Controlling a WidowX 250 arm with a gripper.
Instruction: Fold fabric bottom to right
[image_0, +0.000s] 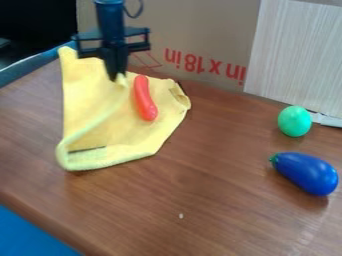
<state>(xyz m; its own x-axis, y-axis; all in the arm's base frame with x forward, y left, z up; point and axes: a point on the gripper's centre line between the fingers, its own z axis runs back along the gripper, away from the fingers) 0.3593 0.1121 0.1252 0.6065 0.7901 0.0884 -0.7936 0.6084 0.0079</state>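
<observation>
The tool (118, 77) hangs tip-down in the upper left of the camera view, its fingers together on a small raised pinch of the yellow cloth (123, 137). The cloth is on the left part of the table (220, 200), extending behind the tool and to both sides of it, with its largest section toward the lower edge of the view. A raised ridge runs from the fingertips down to the curled lower-left corner; a short dark line marks the fabric near that corner. An elongated red toy (143, 98) rests on the cloth, just right of the tool. Red printing, including characters and part of an outlined mark, is on the cardboard panel (200, 30) behind the table. A pale wood-grain panel (294, 55) stands at the upper right. A green egg-shaped toy (294, 121) and a blue toy eggplant (305, 173) lie near each other, well apart from the cloth.
</observation>
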